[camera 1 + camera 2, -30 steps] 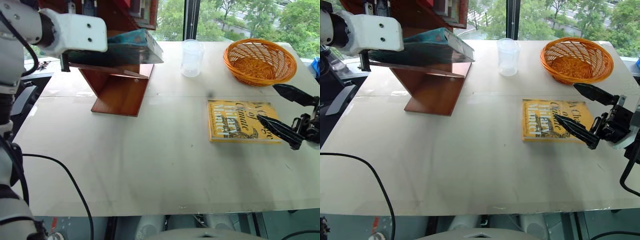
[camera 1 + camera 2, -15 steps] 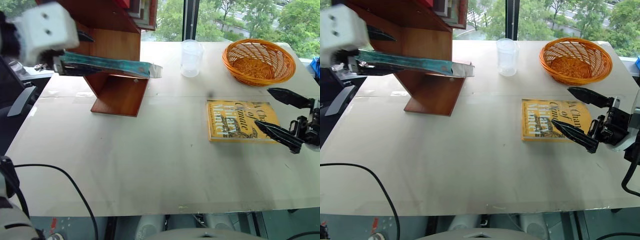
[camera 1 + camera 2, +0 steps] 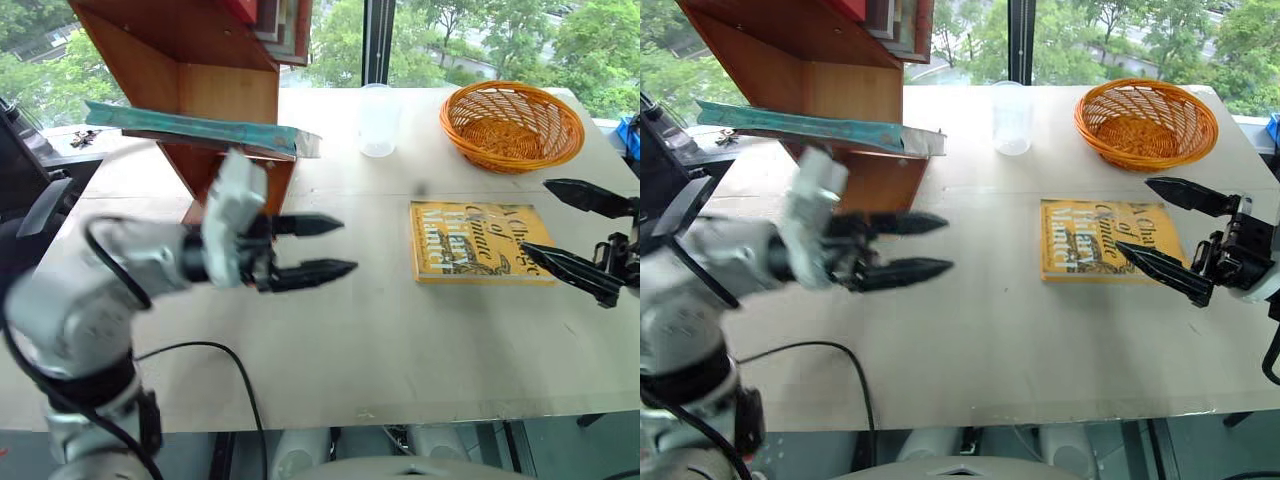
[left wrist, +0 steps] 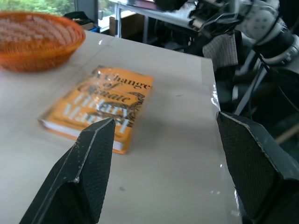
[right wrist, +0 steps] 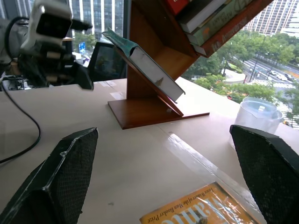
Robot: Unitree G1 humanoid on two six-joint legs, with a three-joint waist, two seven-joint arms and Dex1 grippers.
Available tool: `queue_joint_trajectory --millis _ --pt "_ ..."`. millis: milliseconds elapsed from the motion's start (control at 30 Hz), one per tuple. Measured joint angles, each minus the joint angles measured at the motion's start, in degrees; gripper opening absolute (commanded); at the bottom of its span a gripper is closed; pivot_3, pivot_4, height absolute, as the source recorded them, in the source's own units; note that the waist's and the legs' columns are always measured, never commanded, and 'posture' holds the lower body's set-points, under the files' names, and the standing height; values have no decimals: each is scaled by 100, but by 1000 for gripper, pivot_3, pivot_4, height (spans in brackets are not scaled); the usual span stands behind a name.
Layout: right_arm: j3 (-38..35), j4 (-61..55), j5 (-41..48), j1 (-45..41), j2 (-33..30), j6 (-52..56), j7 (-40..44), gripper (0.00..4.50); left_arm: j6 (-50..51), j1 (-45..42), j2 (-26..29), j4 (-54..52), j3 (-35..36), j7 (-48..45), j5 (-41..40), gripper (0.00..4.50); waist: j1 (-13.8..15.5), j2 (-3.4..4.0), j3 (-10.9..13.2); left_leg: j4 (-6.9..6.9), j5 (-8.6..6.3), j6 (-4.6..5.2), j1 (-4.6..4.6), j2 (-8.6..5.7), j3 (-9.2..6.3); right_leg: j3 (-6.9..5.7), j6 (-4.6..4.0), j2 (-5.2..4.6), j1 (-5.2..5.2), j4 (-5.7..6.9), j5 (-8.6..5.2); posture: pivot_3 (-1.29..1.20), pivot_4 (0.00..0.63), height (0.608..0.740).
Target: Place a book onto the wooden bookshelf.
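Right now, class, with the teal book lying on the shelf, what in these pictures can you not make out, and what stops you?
- Wooden bookshelf: its top is cut off by the upper edge of both eye views, so its height and book count stay unknown.
- Teal book: seen edge-on, so the cover lettering is unreadable.
- Left gripper: motion-blurred in the eye views.
- Yellow book: a black finger covers part of the title in the right eye view.

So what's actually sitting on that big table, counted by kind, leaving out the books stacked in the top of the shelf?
Books: 2, the flat teal-green book lying on the shelf's middle board and the yellow book on the table.
Wooden bookshelves: 1, reddish-brown, tilted.
Baskets: 1, orange woven.
Cups: 1, clear plastic.
Total: 5
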Motion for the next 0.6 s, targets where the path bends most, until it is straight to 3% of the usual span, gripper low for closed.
queue_joint_trajectory --millis 67,200,367,600 --pt "-86 -59 -3 126 1 15 -14 4500 -723 502 -522 150 -367 380 476 3543 54 33 -20 -3 -3 6 20 -9 8 5 1 -11 27 -11 -1 0 150 740" --pt "-135 -95 -518 763 3 -74 -16 4500 -1986 1206 -396 1137 -1132 378 1671 3543 151 26 -17 -7 -11 18 15 -7 2 -3 -2 -8 20 -12 -1 0 150 740" --pt "-431 445 -2031 2385 -33 -506 234 4500 -3339 1928 420 2081 -990 -250 2376 3543 156 32 -20 -23 -12 17 8 -5 4 -1 -4 -12 19 -37 -3 0 150 740" --pt "-1101 793 -2436 3022 78 -793 482 4500 -3881 2535 830 2338 -653 -799 2430 3543 136 37 -22 -36 -21 32 16 3 4 -2 -7 -18 19 -37 -4 0 150 740"
